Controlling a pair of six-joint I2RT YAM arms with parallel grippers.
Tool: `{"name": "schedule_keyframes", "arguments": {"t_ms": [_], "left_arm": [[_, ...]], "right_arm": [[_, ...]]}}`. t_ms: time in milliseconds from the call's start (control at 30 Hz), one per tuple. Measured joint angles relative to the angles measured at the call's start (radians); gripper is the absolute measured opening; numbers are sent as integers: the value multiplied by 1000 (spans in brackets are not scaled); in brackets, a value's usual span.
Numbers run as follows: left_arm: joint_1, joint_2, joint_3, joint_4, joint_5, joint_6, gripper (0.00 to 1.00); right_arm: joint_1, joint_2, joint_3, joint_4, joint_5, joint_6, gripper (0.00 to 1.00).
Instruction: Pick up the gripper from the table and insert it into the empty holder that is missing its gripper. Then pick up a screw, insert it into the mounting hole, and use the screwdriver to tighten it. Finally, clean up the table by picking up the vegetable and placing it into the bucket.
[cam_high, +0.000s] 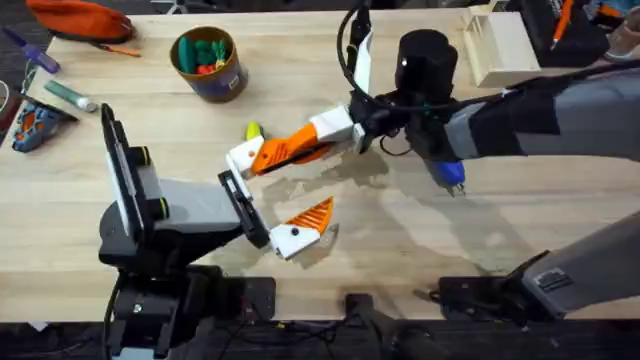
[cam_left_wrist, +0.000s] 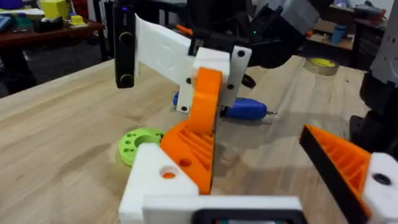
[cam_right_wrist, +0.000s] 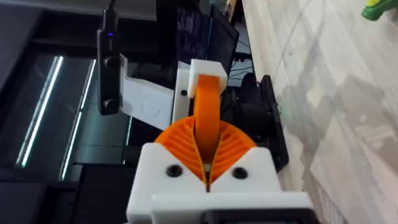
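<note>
Nearest me, the left gripper (cam_high: 290, 190) is spread wide and has hold of nothing. One finger carries its orange pad. The other carries one too, though I can't tell whether it is fully seated, and lies toward the middle of the table.

The right gripper (cam_right_wrist: 207, 146) reaches across from the right side and is shut on nothing. Its tip is at one of the left gripper's fingers. Both arms are still, and the left only holds its gripper open.

I can't make out the mounting hole with any certainty, nor pick out a loose screw.

Just beyond the gripper tips lies the vegetable (cam_high: 254, 130), close by but apart. The screwdriver (cam_left_wrist: 249, 109) lies behind, mostly hidden under the right arm from above. Farthest off, the bucket (cam_high: 208, 62) stands upright with coloured bits already inside.
</note>
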Motion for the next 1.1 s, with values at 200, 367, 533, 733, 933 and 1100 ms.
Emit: {"name": "schedule_keyframes", "arguments": {"t_ms": [200, 367, 533, 733, 933, 1100], "left_arm": [[0, 0, 0, 0, -1, 0, 986], [0, 0, 0, -1, -1, -5, 986], [0, 0, 0, 0, -2, -15, 986], [0, 0, 0, 0, -10, -9, 987], [0, 0, 0, 1, -13, -7, 986], [0, 0, 0, 1, -13, -7, 986]], "right_arm": [[1, 0, 0, 0, 7, 2, 9], [1, 38, 7, 41, 11, 29, 9], [6, 68, 18, 103, 11, 46, 9], [13, 79, 35, 137, 18, 81, 8], [21, 80, 41, 138, 23, 104, 8], [44, 80, 42, 137, 42, 111, 8]]}}
